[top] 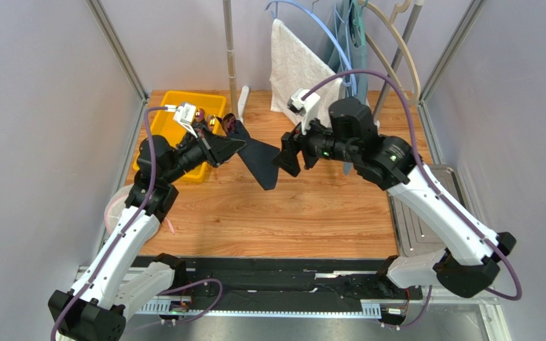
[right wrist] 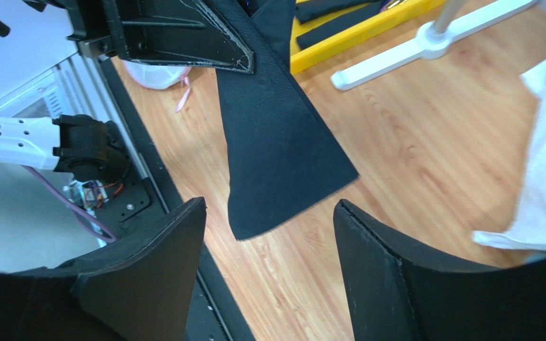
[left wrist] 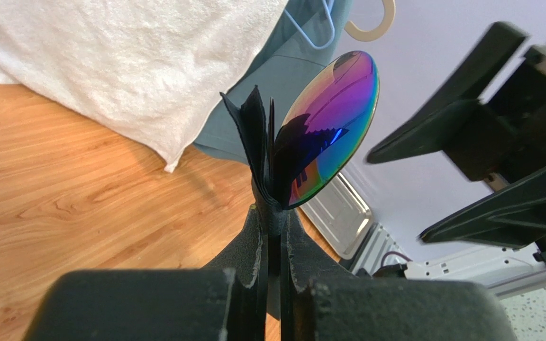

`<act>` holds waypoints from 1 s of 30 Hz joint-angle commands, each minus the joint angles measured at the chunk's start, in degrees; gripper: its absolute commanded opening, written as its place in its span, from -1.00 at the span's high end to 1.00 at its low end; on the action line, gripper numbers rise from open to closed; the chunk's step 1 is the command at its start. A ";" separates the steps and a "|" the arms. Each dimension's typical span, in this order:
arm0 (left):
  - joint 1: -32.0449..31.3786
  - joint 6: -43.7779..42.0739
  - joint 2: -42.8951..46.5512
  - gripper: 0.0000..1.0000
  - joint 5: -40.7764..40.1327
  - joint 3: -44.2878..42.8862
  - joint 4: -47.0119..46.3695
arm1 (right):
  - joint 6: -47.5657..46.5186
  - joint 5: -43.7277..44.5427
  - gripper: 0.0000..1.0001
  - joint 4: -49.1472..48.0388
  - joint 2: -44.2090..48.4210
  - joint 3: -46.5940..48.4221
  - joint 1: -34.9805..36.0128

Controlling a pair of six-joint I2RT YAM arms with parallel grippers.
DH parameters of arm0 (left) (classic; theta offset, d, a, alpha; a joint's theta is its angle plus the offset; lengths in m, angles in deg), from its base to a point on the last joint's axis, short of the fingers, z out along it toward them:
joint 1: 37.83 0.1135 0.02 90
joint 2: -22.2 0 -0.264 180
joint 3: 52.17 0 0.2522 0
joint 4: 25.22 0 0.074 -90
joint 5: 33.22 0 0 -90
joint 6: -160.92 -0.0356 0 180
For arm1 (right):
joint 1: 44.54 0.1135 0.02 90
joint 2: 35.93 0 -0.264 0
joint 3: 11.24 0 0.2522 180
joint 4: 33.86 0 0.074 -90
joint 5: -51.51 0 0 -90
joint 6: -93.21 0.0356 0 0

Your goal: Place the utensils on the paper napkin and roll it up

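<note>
**Top view.** We see the left gripper [top: 234, 144] clenched on the narrow, bunched end of the paper napkin [top: 260, 162]. The napkin is held above the wooden table [top: 311, 213], at 3 o'clock of the yellow bin [top: 160, 126]. Its long axis runs from 10 o'clock, at the grip, to 4 o'clock. There its broad free end fans out just beside the right gripper [top: 284, 155]. A white towel [top: 294, 67] hangs at 12 o'clock.

**Left wrist view.** We find the jaws pressed together on the folded black sheet and on a utensil [left wrist: 329, 128]. The utensil's iridescent oval head stands clear of the fingertips, its long axis pointing to 1 o'clock.

**Right wrist view.** The right gripper's fingers [right wrist: 148, 270] stand released and wide apart. The napkin's lowest corner points to 7 o'clock between them. We cannot tell whether it touches either finger.
</note>
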 commanded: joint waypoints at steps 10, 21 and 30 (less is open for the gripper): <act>-0.13 4.13 2.13 1.00 -2.19 -3.35 -1.14 | 8.03 -9.36 -0.55 -9.75 -8.62 -1.00 0.43; -0.13 8.53 3.10 1.00 0.96 -1.95 -5.44 | 8.56 -16.40 -0.56 -11.69 -9.94 -2.06 0.35; -0.13 12.40 3.45 1.00 5.72 -1.07 -11.68 | 10.14 -23.52 -0.19 -14.23 -8.80 -3.90 -0.62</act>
